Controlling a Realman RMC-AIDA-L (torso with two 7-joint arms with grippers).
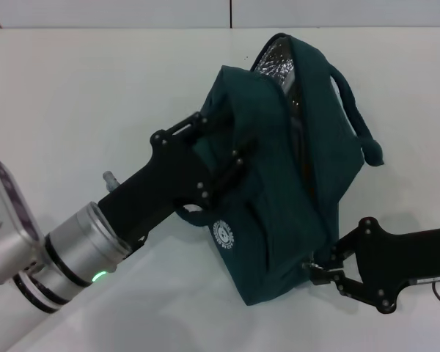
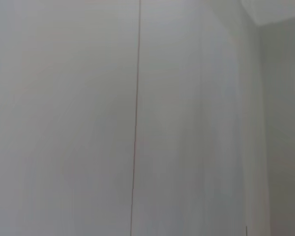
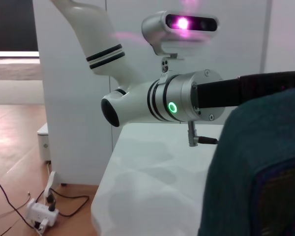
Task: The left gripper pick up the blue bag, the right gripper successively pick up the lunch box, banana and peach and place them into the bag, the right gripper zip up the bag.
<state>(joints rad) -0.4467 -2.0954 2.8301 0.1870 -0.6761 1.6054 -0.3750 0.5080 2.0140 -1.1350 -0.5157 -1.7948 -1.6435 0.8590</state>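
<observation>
One blue bag (image 1: 279, 183), left pincer (image 1: 231, 165) opening at its side, right pincer (image 1: 317, 273) pinching its zipper end.

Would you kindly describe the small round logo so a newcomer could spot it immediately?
Find the blue bag resting on the white table. Low on its near side, just beyond the left end effector, sits the logo: the only white mark on the teal fabric.

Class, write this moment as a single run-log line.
left pincer: opening at blue bag's side, raised | right pincer: at bag's lower zipper corner, grip unclear | bag: top partly open
</observation>
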